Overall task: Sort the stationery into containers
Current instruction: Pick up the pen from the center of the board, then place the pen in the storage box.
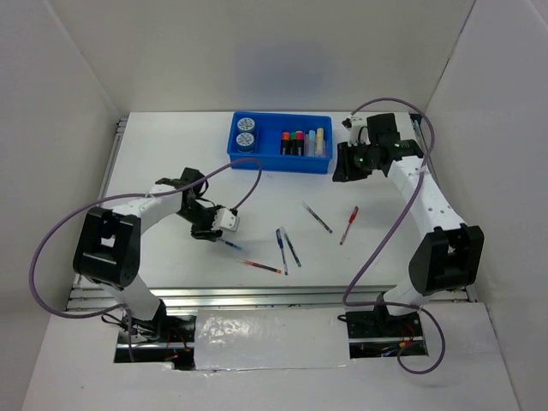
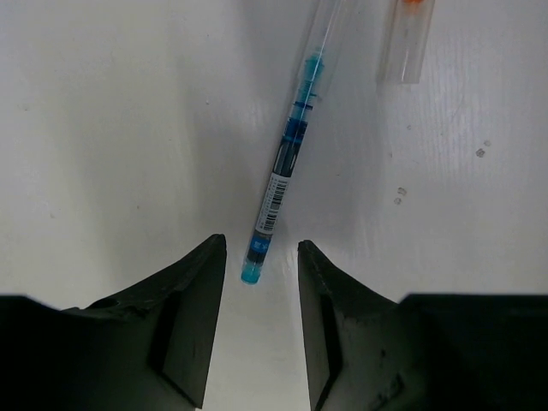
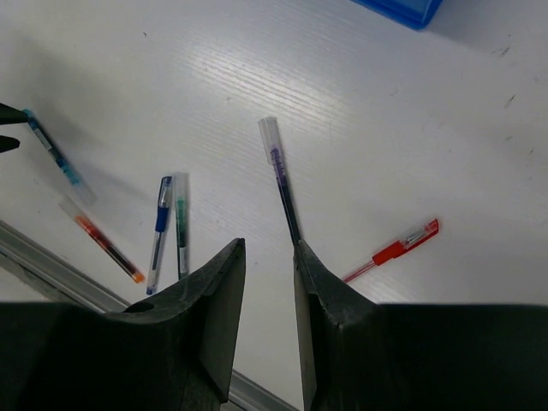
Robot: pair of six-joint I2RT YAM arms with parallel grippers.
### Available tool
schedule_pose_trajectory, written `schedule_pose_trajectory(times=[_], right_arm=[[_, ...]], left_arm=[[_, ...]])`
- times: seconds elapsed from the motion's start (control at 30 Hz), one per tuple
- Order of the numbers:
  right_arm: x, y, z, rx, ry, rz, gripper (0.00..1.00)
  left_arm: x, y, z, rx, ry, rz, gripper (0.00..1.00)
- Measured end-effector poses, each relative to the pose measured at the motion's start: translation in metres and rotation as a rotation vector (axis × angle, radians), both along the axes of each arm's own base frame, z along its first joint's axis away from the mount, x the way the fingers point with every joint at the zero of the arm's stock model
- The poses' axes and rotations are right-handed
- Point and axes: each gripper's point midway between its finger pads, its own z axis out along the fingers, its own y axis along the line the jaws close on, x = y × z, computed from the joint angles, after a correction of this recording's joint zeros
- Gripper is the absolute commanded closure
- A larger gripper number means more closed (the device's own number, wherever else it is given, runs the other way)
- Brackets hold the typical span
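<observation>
Bench (image 1: 154,154), white, bears a blue tray (image 1: 274,164) at its far middle. Left arm (image 1: 137,210) stretches out well off the tray's near left corner. The left hand (image 2: 261,248) is down at the surface, its fingers parted and straddling the end of a pale-blue pen (image 2: 287,158) with a sliver of gap on each side, so it is released rather than grasping. Right arm (image 1: 419,184) rises beside the tray's right end. The right hand (image 3: 270,248) hangs high just off that end, fingers a narrow slit apart and holding nothing.

Loose pens lie scattered on the tray's near side. A red pen (image 1: 348,225) is furthest right, with a dark purple pen (image 1: 318,217) left of it. A blue pen (image 3: 160,231) and a green pen (image 3: 181,231) lie side by side further left. An orange-red pen (image 1: 261,266) lies farthest from the tray. Inside the tray, short markers (image 1: 301,141) lie side by side toward its right end, and two round pale discs (image 1: 247,122) sit in the leftmost compartment.
</observation>
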Motion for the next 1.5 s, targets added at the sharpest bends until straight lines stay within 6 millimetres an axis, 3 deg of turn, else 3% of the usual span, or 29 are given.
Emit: schedule_pose_trajectory(times=[0.37, 0.53, 0.7, 0.8, 0.9, 0.97, 1.2, 1.27, 1.37, 1.5], right_arm=[[-0.005, -0.012, -0.007, 0.013, 0.043, -0.029, 0.64], [-0.006, -0.013, -0.007, 0.015, 0.048, -0.032, 0.63], [-0.005, -0.016, -0.007, 0.016, 0.049, -0.038, 0.63], [-0.006, -0.016, -0.007, 0.017, 0.049, -0.037, 0.64], [-0.006, -0.015, -0.006, 0.024, 0.05, -0.034, 0.64], [-0.006, -0.015, -0.005, 0.028, 0.046, -0.034, 0.64], [-0.01, -0.021, -0.004, 0.043, 0.048, -0.076, 0.66], [-0.009, -0.024, -0.004, 0.044, 0.048, -0.091, 0.66], [-0.008, -0.029, -0.004, 0.046, 0.051, -0.111, 0.66], [-0.008, -0.033, -0.01, 0.044, 0.061, -0.131, 0.67]], left_arm=[[0.006, -0.001, -0.025, 0.029, 0.003, -0.099, 0.55], [0.005, -0.002, -0.025, 0.037, -0.003, -0.117, 0.75], [0.005, 0.0, -0.024, 0.051, -0.011, -0.117, 0.87], [0.001, 0.003, -0.017, 0.06, -0.016, -0.111, 0.99], [0.001, 0.0, 0.006, 0.034, -0.036, -0.063, 1.0], [0.009, -0.007, 0.033, -0.003, -0.052, 0.009, 1.0], [0.081, -0.076, 0.162, -0.283, -0.118, 0.415, 1.0], [0.102, -0.092, 0.189, -0.373, -0.113, 0.58, 1.0], [0.141, -0.114, 0.213, -0.495, -0.073, 0.856, 1.0], [0.207, -0.139, 0.217, -0.627, -0.027, 1.141, 1.0]])
